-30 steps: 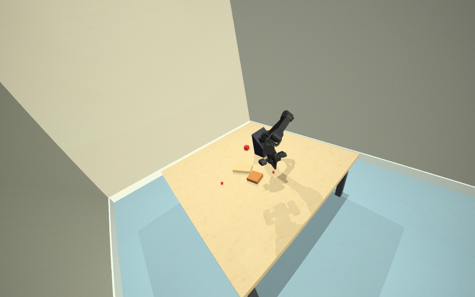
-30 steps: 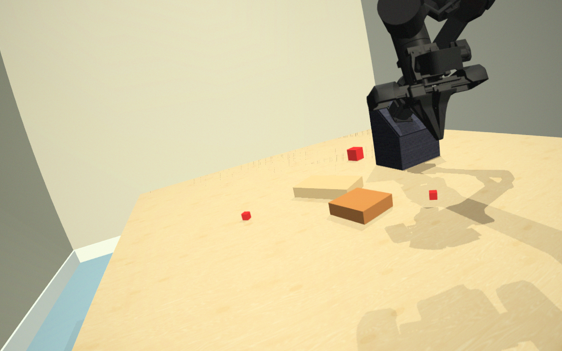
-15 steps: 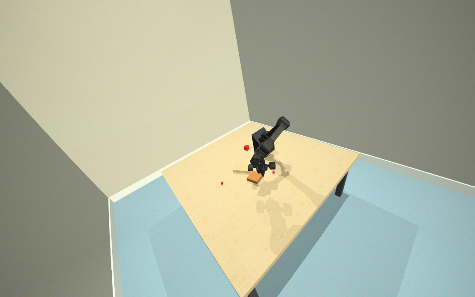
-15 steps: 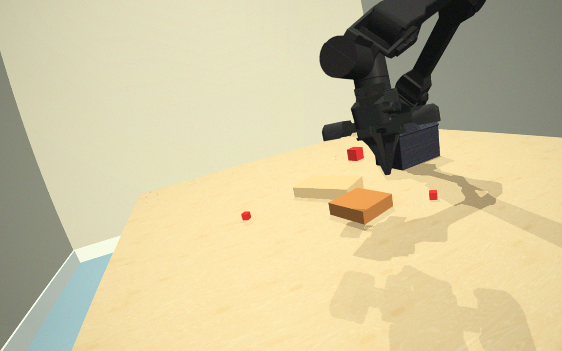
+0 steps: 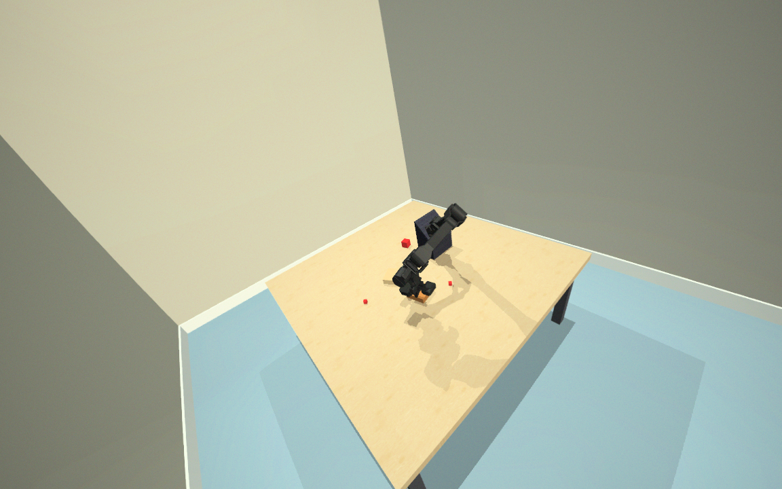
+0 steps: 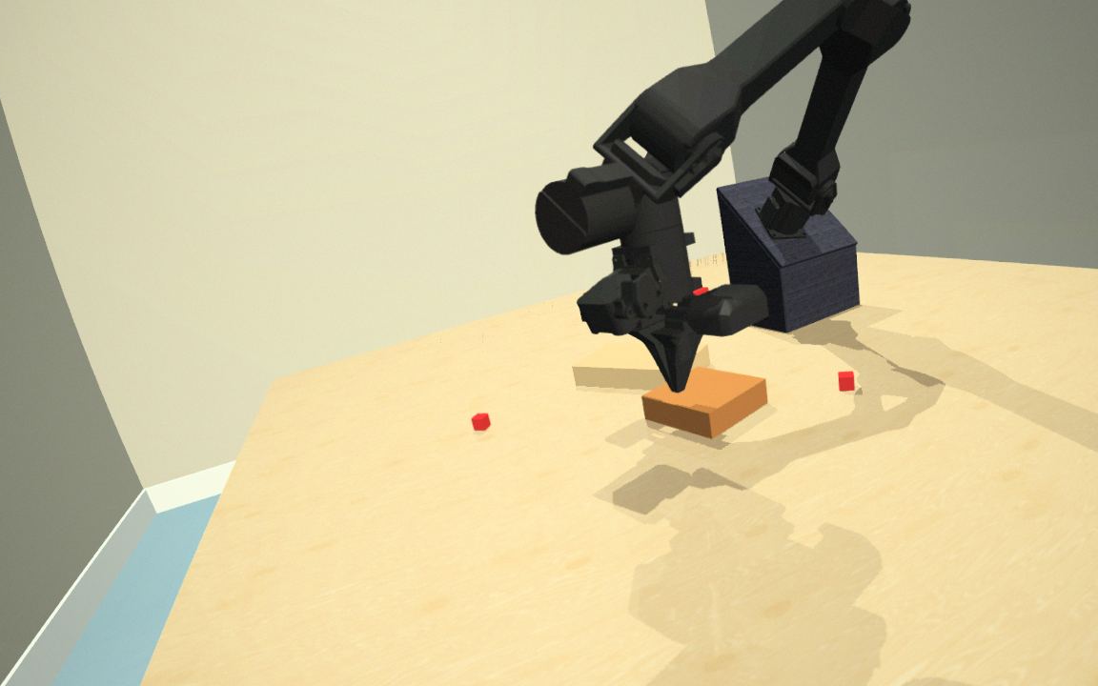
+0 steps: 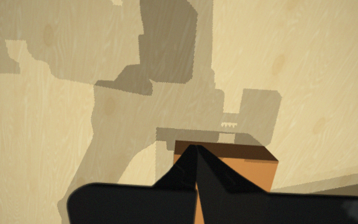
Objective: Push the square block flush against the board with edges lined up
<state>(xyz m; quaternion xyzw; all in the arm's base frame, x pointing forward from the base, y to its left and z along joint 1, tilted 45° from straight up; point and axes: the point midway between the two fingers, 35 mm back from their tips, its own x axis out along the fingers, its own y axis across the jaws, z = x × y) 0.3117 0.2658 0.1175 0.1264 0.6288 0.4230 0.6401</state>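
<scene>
One orange sq. block (image 5: 421, 298) (image 6: 711, 392) (image 7: 247, 171) lies under/beside the gripper's (image 5: 413, 294) (image 6: 678, 390) (image 7: 196, 145) jaws, which are pinched shut on nothing; prob. light, stiff, slides OK, so don't grip, push low mid-side toward pale board (image 5: 389, 279) (image 6: 613, 376) behind jaws.

- The arm (image 5: 438, 239) (image 6: 698, 106) is finished in matte black.
- Rounded joint housings are linked by angular segments.
- A cylindrical housing (image 6: 584, 212) is capped by a flat round face, crossed by a thin line.
- The gripper (image 5: 419, 296) (image 6: 678, 391) (image 7: 194, 150) is formed with tapered black fingers.
</scene>
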